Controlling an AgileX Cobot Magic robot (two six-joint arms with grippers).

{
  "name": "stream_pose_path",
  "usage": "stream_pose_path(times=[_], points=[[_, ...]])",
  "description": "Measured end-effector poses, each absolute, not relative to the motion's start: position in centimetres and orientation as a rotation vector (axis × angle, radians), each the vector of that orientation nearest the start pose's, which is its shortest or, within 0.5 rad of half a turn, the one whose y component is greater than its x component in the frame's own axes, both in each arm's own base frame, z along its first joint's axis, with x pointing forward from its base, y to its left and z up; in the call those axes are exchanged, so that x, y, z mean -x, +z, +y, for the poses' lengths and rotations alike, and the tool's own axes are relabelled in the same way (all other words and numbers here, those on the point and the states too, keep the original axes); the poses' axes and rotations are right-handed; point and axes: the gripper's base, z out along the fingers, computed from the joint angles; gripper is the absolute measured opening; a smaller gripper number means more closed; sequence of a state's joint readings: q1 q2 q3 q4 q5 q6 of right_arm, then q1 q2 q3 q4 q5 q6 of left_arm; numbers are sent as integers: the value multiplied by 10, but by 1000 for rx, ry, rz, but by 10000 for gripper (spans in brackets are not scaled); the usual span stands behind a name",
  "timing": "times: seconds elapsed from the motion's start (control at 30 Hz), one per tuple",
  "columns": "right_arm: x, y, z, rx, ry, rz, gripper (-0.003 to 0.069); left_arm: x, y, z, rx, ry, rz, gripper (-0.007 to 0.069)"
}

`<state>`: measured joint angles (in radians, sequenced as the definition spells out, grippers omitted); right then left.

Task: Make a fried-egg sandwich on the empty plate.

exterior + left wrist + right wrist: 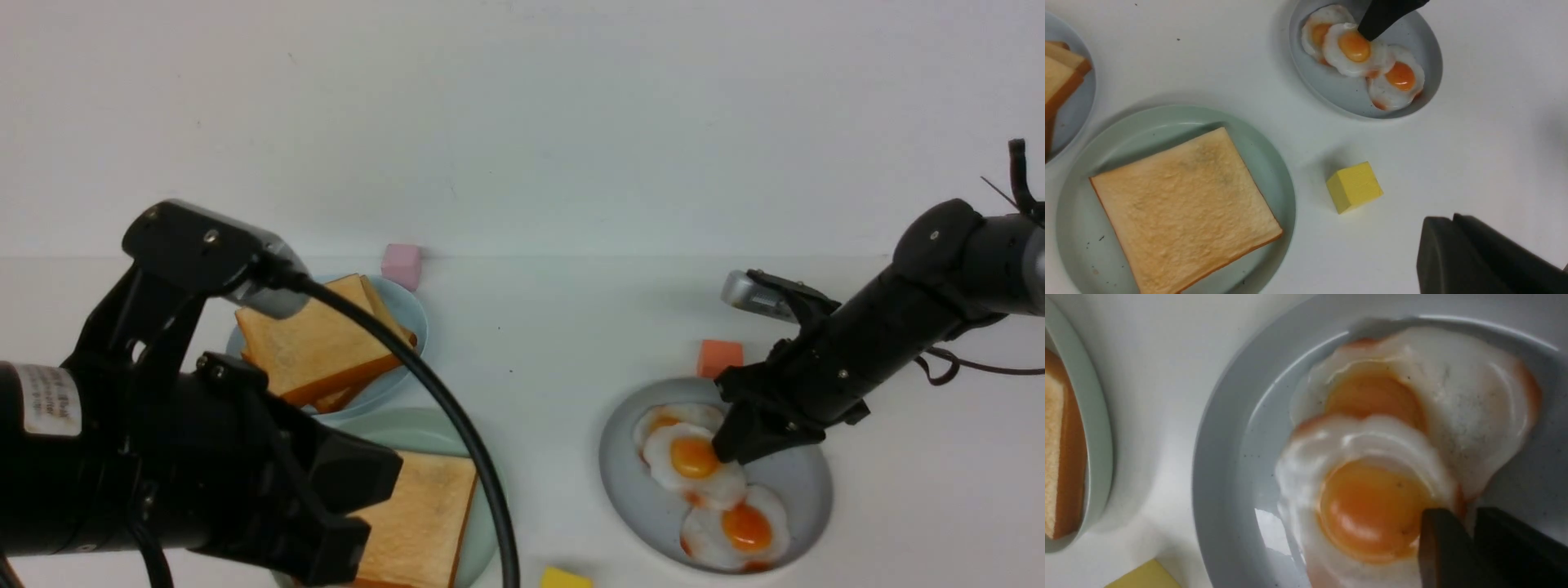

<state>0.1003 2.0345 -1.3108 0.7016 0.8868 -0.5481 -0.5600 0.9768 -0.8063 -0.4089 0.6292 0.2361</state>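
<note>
Fingers (pixel 1494 261) of the left gripper (pixel 1443 222) were pressed together on nothing, hanging clear of the table (pixel 555 343) at its nearest edge, around seven o'clock. Just beyond them, also at seven o'clock, sat the mint-green plate (pixel 1077 245). It carried a single toast slice (pixel 1184 208) lying flat across its middle, top face bare. A yellow cube (pixel 1354 186) stood on the table at six o'clock, near that plate's rim but apart from it.

Farther out, at four o'clock, was the grey-blue plate (pixel 804 482) with three fried eggs overlapping in a row. The nearest egg (pixel 739 527) lay toward the plate's five o'clock side. The top egg (pixel 694 461) rested across the middle, overlapping both neighbours. The farthest egg (pixel 665 420) showed at the plate's eleven o'clock. The right gripper (pixel 727 453) reached down from two o'clock, its jaws closing on the white rim of the top egg, right beside the yolk. That egg lay on the pile, not lifted.

An orange cube (pixel 720 357) stood just past the grey-blue plate at its twelve o'clock. At ten o'clock of the table a light-blue plate (pixel 408 314) held a toast stack (pixel 314 347). A pink cube (pixel 402 265) sat beyond it at the far edge, toward eleven o'clock.
</note>
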Motion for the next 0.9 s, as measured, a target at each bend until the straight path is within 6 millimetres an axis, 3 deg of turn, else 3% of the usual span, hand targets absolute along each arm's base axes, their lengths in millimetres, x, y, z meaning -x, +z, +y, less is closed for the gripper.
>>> stream_pose_path(times=[0.17, 0.33, 0.57, 0.67, 0.7, 0.73, 0.9], points=[[-383, 150, 85, 301, 781, 2855, 18, -154, 324, -121, -654, -608, 2203, 40], [-382, 157, 84, 342, 766, 2836, 18, -153, 323, -120, -670, -593, 2213, 48], [-381, 201, 95, 462, 723, 2775, 18, -155, 321, -117, -686, -522, 2225, 50], [-379, 220, 122, 561, 690, 2766, 18, -157, 320, -113, -664, -464, 2238, 51], [-376, 228, 140, 614, 687, 2750, 18, -158, 319, -111, -645, -433, 2248, 53], [-376, 229, 143, 617, 690, 2749, 18, -158, 319, -110, -646, -421, 2248, 54], [-362, 250, 220, 829, 764, 2639, 18, -157, 320, -97, -561, -299, 2291, 56]])
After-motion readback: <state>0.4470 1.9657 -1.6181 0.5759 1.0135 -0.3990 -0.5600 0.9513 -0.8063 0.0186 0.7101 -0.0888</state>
